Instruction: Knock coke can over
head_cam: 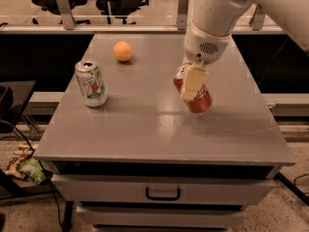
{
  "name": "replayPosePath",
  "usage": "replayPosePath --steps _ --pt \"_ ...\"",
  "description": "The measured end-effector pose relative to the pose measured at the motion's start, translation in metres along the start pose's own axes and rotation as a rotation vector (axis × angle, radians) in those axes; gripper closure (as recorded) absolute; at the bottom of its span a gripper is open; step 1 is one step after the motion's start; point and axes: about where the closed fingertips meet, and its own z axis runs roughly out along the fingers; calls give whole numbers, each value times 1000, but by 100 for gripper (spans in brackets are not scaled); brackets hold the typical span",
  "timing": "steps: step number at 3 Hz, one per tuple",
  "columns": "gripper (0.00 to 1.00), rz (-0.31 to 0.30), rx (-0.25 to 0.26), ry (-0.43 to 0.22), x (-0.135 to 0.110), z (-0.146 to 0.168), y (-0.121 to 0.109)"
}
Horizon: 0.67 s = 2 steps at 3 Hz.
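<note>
The red coke can [203, 102] is on the right half of the grey table [145, 129]. It leans over, silver top up and to the left, base down and to the right. My gripper [189, 92] comes down from the white arm at the upper right and is closed around the can. One cream finger [194, 81] lies across the can's front. The other finger is hidden behind the can. I cannot tell whether the can's base touches the tabletop.
A white-and-green soda can [91, 83] stands upright at the table's left. An orange [122, 50] lies at the back left. A drawer with a handle [162, 194] is under the tabletop. Office chairs and a rail stand behind. Litter [29, 168] lies on the floor, left.
</note>
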Motion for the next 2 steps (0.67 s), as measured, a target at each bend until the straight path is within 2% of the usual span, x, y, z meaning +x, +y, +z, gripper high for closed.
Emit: replayPosePath --steps 1,2 --pt "81 -39 -4 111 -4 13 -16" --pt "57 -67 -1 181 -7 20 -31"
